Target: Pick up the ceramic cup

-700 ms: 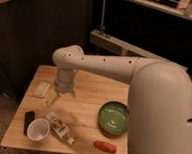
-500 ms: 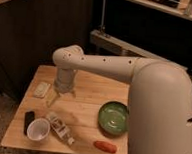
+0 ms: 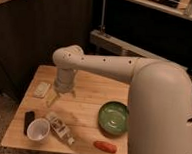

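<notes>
tool (image 3: 63, 96) spread above surface (image 3: 88, 98) left-centre | ceramic cup (image 3: 37, 129) empty near front-left edge | green bowl (image 3: 113, 118) empty, right

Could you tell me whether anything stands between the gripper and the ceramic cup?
A clear bottle does: the gripper hovers over bare table beyond the cup. The bottle lies close beside the cup, partly across that line.

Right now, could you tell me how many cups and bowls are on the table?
2. The ceramic cup sits at the front-left corner; the green bowl at the right. The gripper, jaws apart, hovers over the back left. The arm may hide more.
</notes>
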### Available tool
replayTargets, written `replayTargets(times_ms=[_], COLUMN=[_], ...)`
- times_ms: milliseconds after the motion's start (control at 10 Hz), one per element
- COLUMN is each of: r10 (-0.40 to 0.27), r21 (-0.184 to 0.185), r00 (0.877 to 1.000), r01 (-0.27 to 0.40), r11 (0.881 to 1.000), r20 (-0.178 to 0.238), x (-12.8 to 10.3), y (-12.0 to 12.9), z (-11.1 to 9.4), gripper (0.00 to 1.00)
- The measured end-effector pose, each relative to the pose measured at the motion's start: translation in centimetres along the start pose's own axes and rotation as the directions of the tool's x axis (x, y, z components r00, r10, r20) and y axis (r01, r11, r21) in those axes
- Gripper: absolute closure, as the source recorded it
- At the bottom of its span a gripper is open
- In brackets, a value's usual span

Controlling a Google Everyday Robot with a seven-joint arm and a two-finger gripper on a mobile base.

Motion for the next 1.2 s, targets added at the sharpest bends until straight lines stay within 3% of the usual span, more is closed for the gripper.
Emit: replayTargets(times_ms=[1200], r10=[-0.009], r21=[0.005], r00=[1.0], r01=[0.009], r11=[1.0], r20=[0.01], x=[0.77], y=[0.83], z=[0.1], gripper=[0.2])
